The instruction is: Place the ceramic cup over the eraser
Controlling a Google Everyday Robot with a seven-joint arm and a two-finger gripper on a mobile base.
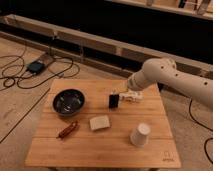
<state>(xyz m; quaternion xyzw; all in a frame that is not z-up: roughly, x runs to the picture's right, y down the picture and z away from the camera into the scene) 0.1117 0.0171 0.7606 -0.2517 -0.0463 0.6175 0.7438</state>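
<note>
The ceramic cup [140, 134] is small, white and tapered, and stands with its wide end down on the front right of the wooden table [150, 112]. The eraser [114, 101] is a small black block standing upright near the table's middle, behind the cup and to its left. My gripper [125, 96], at the end of the white arm [170, 75] reaching in from the right, is well above the table, higher than the eraser and to its right. I cannot tell whether it touches the eraser. The cup stands apart from the gripper.
A dark round bowl [68, 101] sits at the table's left. A beige flat block [100, 122] lies in front of the eraser. A reddish-brown oblong thing [67, 129] lies at the front left. Cables and a small device [36, 66] lie on the floor at left.
</note>
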